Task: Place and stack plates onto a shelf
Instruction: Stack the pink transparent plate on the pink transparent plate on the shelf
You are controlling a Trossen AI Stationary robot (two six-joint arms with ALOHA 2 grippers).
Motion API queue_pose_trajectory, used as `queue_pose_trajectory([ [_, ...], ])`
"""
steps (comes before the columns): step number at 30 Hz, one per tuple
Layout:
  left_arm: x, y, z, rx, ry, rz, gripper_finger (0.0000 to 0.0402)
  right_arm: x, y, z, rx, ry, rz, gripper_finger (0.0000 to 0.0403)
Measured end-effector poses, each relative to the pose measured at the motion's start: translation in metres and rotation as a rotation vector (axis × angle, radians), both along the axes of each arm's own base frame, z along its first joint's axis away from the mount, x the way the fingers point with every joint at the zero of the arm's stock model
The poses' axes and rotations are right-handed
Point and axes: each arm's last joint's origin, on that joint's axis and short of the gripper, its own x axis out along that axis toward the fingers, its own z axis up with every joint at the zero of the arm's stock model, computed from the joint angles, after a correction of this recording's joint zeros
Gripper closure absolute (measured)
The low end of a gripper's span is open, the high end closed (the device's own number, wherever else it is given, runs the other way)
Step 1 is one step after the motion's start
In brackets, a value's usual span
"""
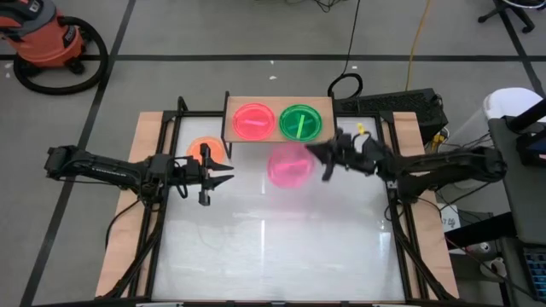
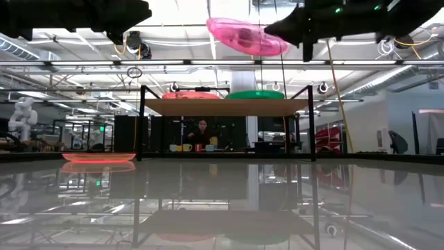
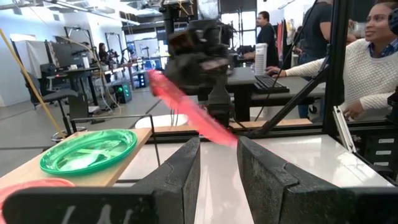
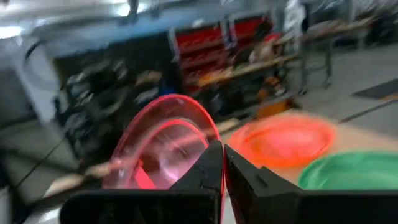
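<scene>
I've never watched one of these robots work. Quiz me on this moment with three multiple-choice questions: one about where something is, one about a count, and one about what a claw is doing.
1. Where is the orange plate?
A. On the shelf
B. On the table left of the shelf
C. In the left claw

2. How many plates lie on the shelf?
A. Two
B. Three
C. None

3. What is the right claw doing?
A. Hanging open and empty
B. Resting on the table
C. Gripping a pink plate in the air

Answers:
1 B: the orange plate lies on the table beside the shelf, near the open, empty left claw.
2 A: only the red plate and the green plate sit there.
3 C: the right claw pinches the rim of the pink plate, which the low view shows above shelf height.
</scene>
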Motion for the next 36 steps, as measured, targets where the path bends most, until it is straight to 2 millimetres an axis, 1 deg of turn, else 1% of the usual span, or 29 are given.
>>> queue_pose_trajectory([
  [5, 0.000, 0.000, 0.000, 0.002, 0.000, 0.000, 0.0288, 0.001, -0.041, 0.003, 0.004, -0.127, -0.160, 0.0403],
  [8, 0.000, 0.000, 0.001, 0.006, -0.007, 0.001, 0.0288, 0.012, -0.066, 0.013, 0.024, -0.197, -0.165, 0.0403],
  [10, 0.000, 0.000, 0.002, 0.017, -0.015, 0.002, 0.0288, 0.026, -0.083, 0.022, 0.033, -0.214, -0.169, 0.0403],
  [12, 0.000, 0.000, 0.002, 0.019, -0.019, 0.002, 0.0288, 0.043, -0.100, 0.027, 0.056, -0.200, -0.175, 0.0403],
  [16, 0.000, 0.000, 0.002, 0.025, -0.018, 0.003, 0.0288, 0.082, -0.128, 0.030, 0.089, -0.106, -0.203, 0.0403],
  [19, 0.000, 0.000, 0.002, 0.026, -0.016, 0.003, 0.0288, 0.106, -0.144, 0.028, 0.100, -0.028, -0.217, 0.0403],
  [23, 0.000, 0.000, 0.001, 0.031, -0.012, 0.003, 0.0288, 0.127, -0.159, 0.011, 0.128, 0.049, -0.226, 0.0403],
  [26, 0.000, 0.000, 0.001, 0.040, -0.011, 0.004, 0.0288, 0.131, -0.167, 0.000, 0.147, 0.065, -0.220, 0.0403],
  [30, 0.000, 0.000, 0.001, 0.042, -0.011, 0.005, 0.0288, 0.131, -0.174, -0.011, 0.176, 0.086, -0.238, 0.0402],
  [33, 0.000, 0.000, 0.001, 0.041, -0.011, 0.004, 0.0289, 0.131, -0.175, -0.009, 0.119, 0.101, -0.241, 0.0390],
  [36, 0.000, 0.000, 0.000, 0.045, 0.000, 0.004, 0.0288, 0.130, -0.170, 0.000, 0.084, 0.093, -0.204, 0.0359],
])
